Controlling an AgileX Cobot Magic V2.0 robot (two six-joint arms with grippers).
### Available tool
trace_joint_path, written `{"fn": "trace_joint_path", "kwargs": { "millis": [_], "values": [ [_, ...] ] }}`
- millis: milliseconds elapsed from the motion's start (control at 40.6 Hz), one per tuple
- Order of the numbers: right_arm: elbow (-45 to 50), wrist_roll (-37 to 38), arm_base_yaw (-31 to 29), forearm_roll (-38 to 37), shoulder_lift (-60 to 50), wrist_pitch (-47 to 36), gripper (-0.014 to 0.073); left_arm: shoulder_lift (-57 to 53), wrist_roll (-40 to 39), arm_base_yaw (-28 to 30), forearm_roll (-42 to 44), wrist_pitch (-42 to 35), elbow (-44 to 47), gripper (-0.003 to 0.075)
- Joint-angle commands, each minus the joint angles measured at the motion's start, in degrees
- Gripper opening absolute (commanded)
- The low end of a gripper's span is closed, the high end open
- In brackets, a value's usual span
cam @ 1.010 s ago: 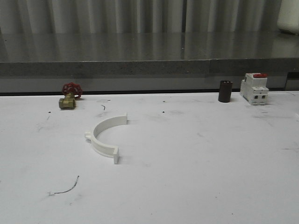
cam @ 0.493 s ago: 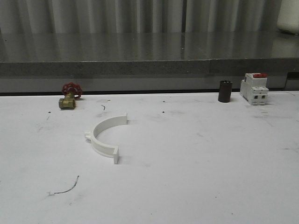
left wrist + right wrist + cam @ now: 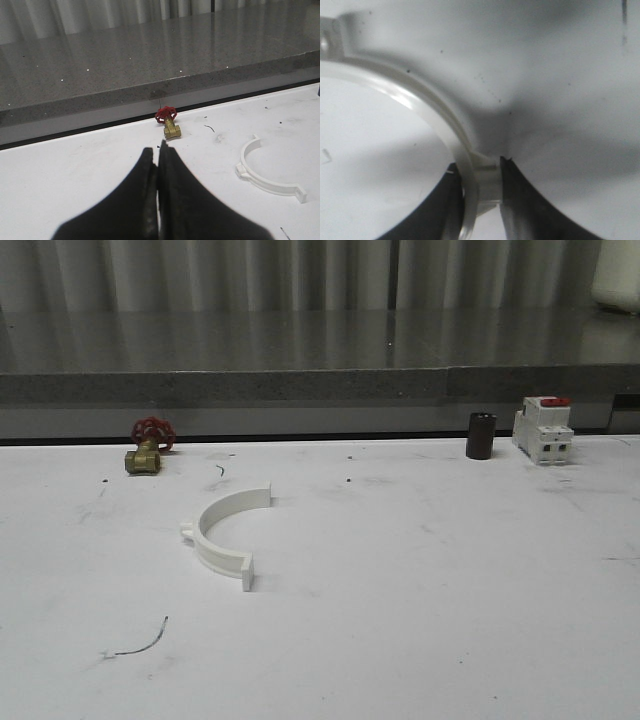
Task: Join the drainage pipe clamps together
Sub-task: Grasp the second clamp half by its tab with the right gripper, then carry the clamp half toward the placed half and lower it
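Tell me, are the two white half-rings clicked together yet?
Not yet. One clamp half lies alone on the white table, joined to nothing. In the right wrist view, the right gripper is shut on the other clamp half, so picking up looks done. The left gripper is shut and empty, away from the lying half. Bringing the halves together is what's left.

A workshop bench: scuffed white table [image 3: 420, 620], brass valve [image 3: 145, 455], breaker [image 3: 543, 430], corrugated metal wall [image 3: 300, 275].
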Motion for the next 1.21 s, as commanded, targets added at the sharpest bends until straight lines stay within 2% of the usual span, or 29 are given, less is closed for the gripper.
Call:
{"fn": "trace_joint_path", "kwargs": {
  "millis": [0,246,468,936,1183],
  "values": [
    [-1.75,-0.56,1.26,-0.63,-6.03,0.95,0.0117,0.51,0.06,0.12,0.37,-4.62,-1.67,-0.0020],
    [-1.75,1.19,8.14,-0.31,-9.61,4.66,0.0117,0.51,0.06,0.12,0.37,-4.62,-1.67,-0.0020],
    [-1.75,8.76,17.49,1.27,-9.89,6.88,0.0117,0.51,0.06,0.12,0.37,-4.62,-1.67,-0.0020],
    [-1.75,23.55,36.81,2.47,-7.49,1.45,0.0117,0.51,0.06,0.12,0.37,-4.62,-1.67,-0.0020],
    [-3.44,28.76,42.61,2.42,-4.45,-1.22,0.0117,0.51,0.06,0.12,0.37,-4.62,-1.67,-0.0020]
  ]
}}
